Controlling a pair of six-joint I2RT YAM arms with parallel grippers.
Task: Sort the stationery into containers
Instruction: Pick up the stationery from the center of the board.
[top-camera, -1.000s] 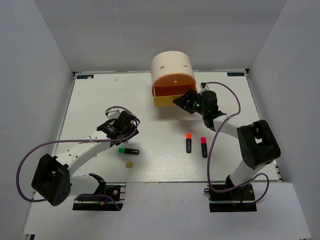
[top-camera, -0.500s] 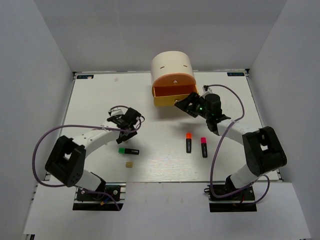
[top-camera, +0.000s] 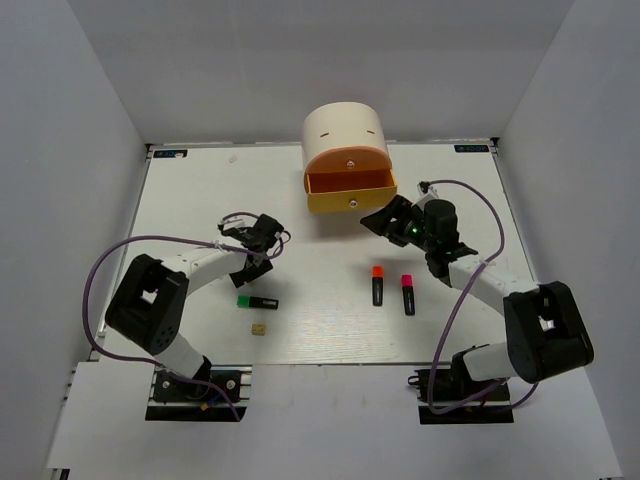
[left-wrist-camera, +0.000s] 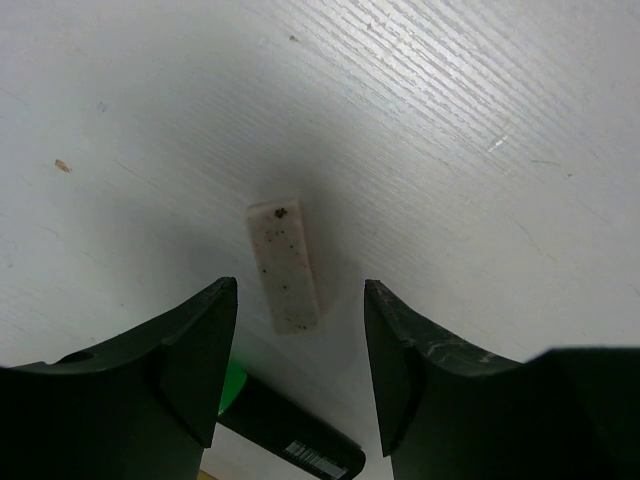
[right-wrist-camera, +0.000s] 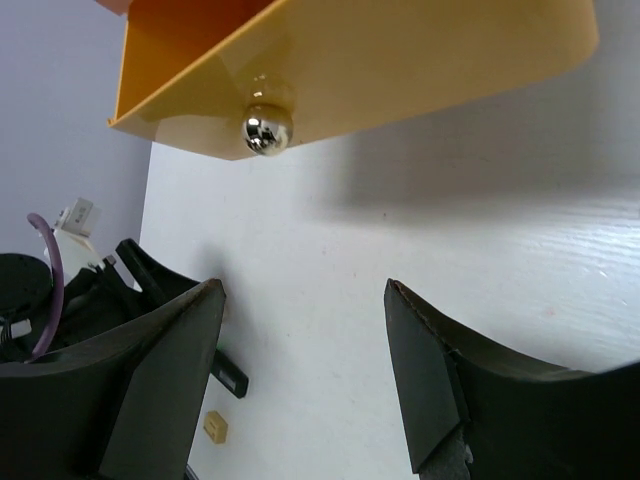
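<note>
White eraser (left-wrist-camera: 285, 265) is lying on the table (left-wrist-camera: 500, 100) between the spread fingers (left-wrist-camera: 190, 350) of my left gripper (left-wrist-camera: 298, 300), touching neither, while my right gripper (right-wrist-camera: 302, 290) is hanging open by the pulled-out yellow drawer (right-wrist-camera: 400, 60).

Overhead camera looks down on the whole white tabletop (top-camera: 320, 270). Left wrist camera hangs close above it, left of the cream half-cylinder drawer unit (top-camera: 345, 135); right wrist camera, low, faces its yellow drawer (right-wrist-camera: 400, 50), shared overhead.

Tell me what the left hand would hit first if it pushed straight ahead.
Most likely the speckled white eraser, lying flat on the table, centred ahead of the open left hand; depth is hard to judge.
</note>
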